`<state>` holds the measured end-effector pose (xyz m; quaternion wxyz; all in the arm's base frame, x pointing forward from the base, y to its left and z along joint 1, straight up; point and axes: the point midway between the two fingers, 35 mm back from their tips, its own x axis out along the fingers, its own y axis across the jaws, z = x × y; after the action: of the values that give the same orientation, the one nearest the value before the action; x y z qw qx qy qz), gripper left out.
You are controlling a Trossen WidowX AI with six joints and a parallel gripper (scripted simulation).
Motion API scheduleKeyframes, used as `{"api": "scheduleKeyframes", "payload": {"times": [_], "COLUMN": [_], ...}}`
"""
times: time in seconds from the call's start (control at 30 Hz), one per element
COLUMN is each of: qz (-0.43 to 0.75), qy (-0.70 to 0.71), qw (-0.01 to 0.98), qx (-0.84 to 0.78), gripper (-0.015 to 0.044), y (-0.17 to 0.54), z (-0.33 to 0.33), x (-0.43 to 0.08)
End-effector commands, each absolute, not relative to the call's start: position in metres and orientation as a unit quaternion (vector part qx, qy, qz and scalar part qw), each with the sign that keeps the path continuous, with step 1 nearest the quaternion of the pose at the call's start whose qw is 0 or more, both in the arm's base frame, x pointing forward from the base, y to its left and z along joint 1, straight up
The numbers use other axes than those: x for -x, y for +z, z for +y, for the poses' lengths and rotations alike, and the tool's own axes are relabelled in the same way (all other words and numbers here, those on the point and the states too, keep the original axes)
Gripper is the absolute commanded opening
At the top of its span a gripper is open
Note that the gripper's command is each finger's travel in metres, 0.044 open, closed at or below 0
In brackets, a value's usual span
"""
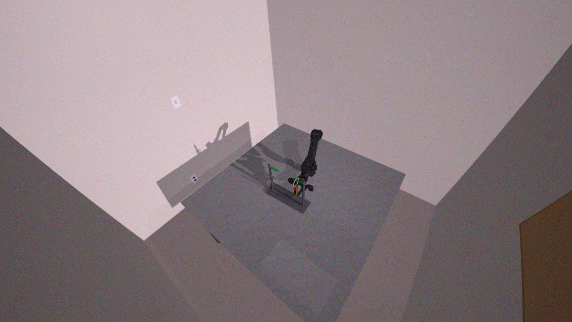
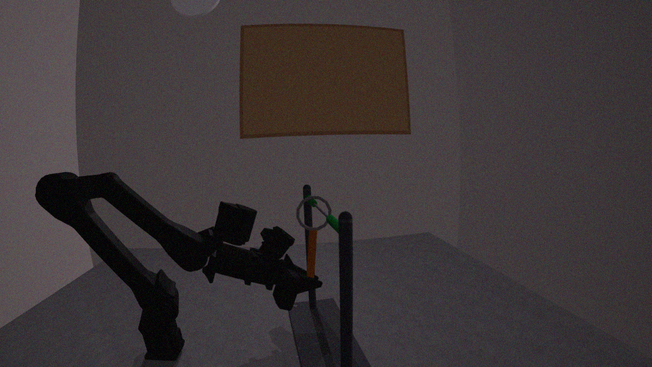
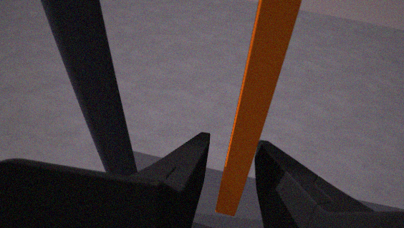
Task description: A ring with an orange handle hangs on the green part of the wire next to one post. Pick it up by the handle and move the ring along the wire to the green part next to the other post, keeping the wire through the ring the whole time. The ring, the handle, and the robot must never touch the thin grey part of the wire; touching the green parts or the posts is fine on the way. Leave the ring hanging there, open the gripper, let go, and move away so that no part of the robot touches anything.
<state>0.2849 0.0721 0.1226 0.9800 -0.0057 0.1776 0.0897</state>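
The ring (image 1: 294,183) (image 2: 298,212) is around the wire at the green part (image 1: 300,182) (image 2: 333,223) beside the far post (image 1: 303,196) (image 2: 345,282) (image 3: 93,89). In the exterior view that green part shows inside the ring's upper part; exact contact cannot be told. The orange handle (image 1: 296,189) (image 2: 311,253) (image 3: 263,89) points down, slightly tilted. My gripper (image 1: 296,194) (image 2: 318,282) (image 3: 232,145) is partly open around the handle's lower end. The wrist view shows a gap on the handle's left; the right fingertip is very close, perhaps touching.
The thin grey wire (image 1: 286,174) runs to the other green part (image 1: 274,169) (image 2: 311,201) at the near post (image 1: 271,177) (image 2: 307,190). Both posts stand on a dark base plate (image 1: 288,199). The far post is close to my left finger.
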Motion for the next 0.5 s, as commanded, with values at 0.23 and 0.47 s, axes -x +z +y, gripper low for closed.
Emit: {"api": "scheduleKeyframes", "payload": {"times": [0.23,0.47], "qz": [0.178,0.178], "qy": [0.089,0.088], "qw": [0.980,0.980], "qx": [0.005,0.005], "gripper": [0.0160,0.0160], "y": [0.129,0.134], "z": [0.070,0.068], "x": [-0.274,-0.263]}}
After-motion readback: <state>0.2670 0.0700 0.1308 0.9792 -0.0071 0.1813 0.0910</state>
